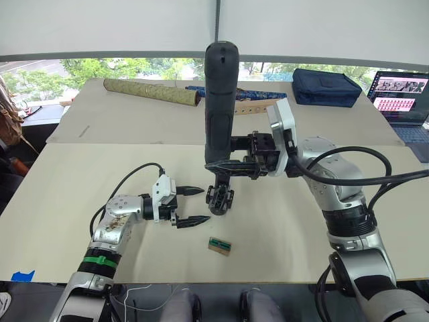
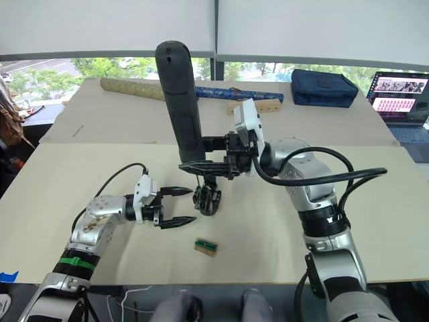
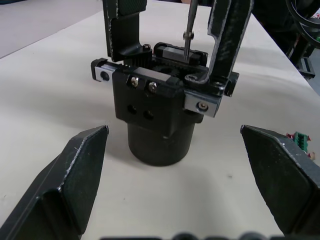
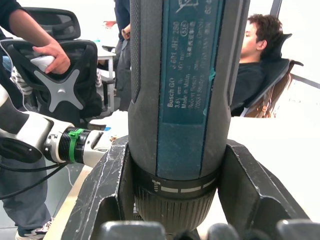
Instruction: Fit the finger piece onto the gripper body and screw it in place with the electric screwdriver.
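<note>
- One electric screwdriver is what we count, standing upright with its long axis vertical, butt end up and thin metal bit pointing down onto the gripper body.
- We see the right pincer clamped around the screwdriver's lower collar, one finger on each side.
- One gripper body sits on the counter on its round dark base, just beyond the left pincer.
- We see two upright black pieces rising from the body's top in the left wrist view; the bit comes down between them, and we cannot tell which is the finger piece.
- Our left pincer rests spread wide and empty, tips toward the body, not touching it.
- One small tan block with a green top lies nearby.
- One navy pouch sits zipped on the far counter; we cannot see its contents.
</note>
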Tool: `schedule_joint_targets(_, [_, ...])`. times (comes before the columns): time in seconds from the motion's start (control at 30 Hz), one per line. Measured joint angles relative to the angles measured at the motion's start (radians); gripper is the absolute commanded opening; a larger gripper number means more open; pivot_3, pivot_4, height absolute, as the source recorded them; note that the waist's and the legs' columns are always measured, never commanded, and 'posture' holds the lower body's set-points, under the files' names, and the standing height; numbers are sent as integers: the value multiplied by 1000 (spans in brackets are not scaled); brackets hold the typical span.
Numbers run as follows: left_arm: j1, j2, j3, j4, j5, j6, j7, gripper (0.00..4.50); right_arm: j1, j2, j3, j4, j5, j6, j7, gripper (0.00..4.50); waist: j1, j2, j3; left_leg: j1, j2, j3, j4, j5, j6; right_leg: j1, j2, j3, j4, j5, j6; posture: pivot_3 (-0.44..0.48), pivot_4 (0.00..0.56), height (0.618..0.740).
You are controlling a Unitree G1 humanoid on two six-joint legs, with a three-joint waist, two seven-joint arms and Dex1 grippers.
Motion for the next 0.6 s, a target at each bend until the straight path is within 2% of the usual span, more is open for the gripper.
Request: schedule_joint_targets(0.6, [-7, -20, -17, 32, 35, -26, 1, 4500, 16, 15, 2, 5, -18, 0, -12, 1904, -2, 0, 0, 0, 0, 0, 0, 0, 0, 0, 0, 0, 0, 0, 0, 0, 150, 740])
